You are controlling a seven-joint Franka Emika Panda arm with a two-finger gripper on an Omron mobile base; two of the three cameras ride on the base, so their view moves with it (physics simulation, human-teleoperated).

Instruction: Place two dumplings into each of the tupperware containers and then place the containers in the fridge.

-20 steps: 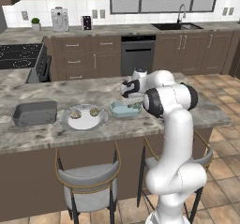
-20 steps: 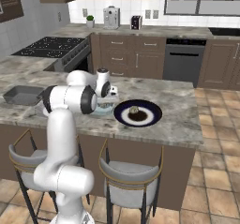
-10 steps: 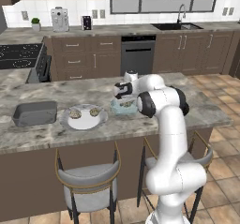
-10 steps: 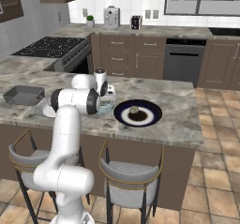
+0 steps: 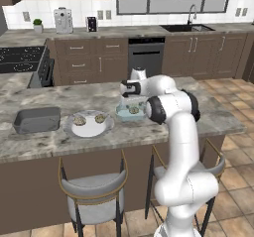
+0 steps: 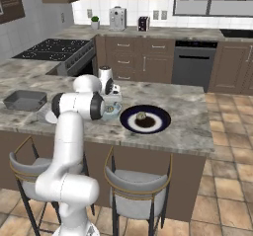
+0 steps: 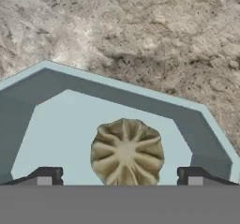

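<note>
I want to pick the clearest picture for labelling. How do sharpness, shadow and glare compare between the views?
Hand view: sharp enough to show the folds of the dumpling in the light blue container, with the fingers set apart; the marble looks soft. Left base view: even light, no glare, and the dumplings on the pale plate are small and blurry. Right base view: the arm hides part of the container.

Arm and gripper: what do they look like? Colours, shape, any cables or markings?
The arm has glossy white rounded tubular links with dark grey to black bands at the joints, on a bulbous white base. The gripper has two small dark finger tips, each with a pale grey square pad face. No cables or markings are visible.
</note>
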